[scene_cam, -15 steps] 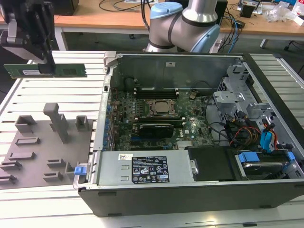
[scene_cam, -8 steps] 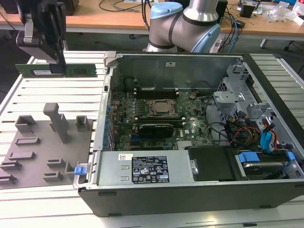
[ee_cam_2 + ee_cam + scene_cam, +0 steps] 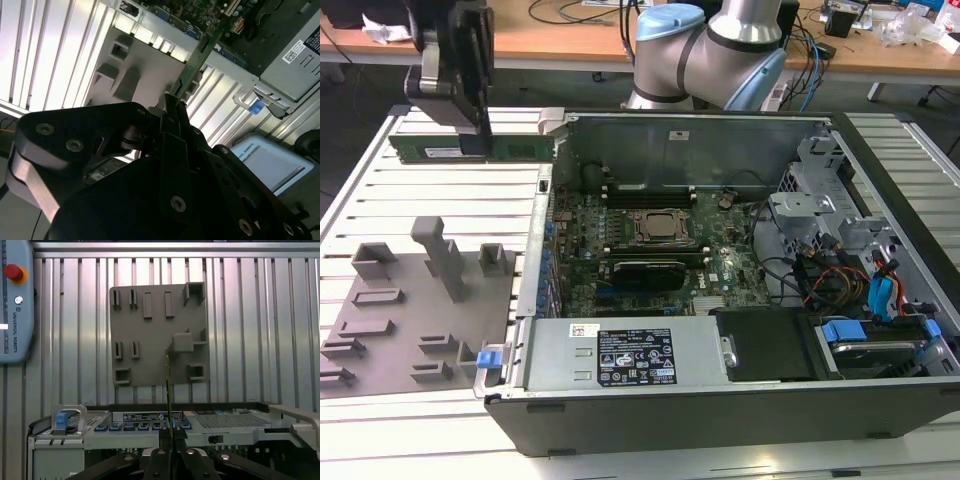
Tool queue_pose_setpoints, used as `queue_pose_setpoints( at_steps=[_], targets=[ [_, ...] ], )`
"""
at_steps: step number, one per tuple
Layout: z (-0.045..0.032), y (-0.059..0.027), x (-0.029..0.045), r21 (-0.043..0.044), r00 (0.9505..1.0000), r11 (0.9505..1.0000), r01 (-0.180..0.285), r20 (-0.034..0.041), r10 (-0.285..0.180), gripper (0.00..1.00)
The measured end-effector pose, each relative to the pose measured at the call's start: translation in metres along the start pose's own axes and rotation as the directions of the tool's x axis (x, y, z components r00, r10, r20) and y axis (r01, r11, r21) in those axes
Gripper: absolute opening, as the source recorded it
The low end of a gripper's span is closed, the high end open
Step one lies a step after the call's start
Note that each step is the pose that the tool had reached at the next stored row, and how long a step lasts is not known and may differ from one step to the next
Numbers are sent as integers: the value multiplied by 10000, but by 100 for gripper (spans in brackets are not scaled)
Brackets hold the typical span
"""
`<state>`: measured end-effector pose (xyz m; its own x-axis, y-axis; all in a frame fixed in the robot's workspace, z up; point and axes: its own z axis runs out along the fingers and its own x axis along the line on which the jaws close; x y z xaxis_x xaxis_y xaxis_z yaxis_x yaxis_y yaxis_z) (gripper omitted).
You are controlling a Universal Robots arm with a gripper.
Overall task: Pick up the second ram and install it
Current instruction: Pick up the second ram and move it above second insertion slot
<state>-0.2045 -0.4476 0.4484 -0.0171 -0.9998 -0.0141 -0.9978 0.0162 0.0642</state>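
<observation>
In the exterior view the gripper (image 3: 475,138) hid a stretch of the second ram (image 3: 520,148) from me, and the arm (image 3: 740,35) was cut off at the top edge. In the first wrist view I saw the second ram (image 3: 168,385) edge-on, its chips hidden.

surface: slatted metal table (image 3: 430,195) | on it: grey holder plate (image 3: 420,312) | open computer case (image 3: 720,412)

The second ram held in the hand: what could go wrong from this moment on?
1. The hand pinches the second ram near its middle; the thin board could tilt or slip.
2. The ram hangs outside the computer case, close to its wall; one end could strike that wall going in.
3. The memory slots lie close beside the processor socket; a tilted board may jam.
</observation>
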Motion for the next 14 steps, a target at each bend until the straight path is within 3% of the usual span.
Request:
queue_pose_setpoints(
  at_steps=[7,14],
  targets=[
    [-21,-319,-5,-50,10000,10000,0,-1,0,14],
    [-35,-546,-9,-91,10000,10000,-2,-2,2,14]
  ],
)
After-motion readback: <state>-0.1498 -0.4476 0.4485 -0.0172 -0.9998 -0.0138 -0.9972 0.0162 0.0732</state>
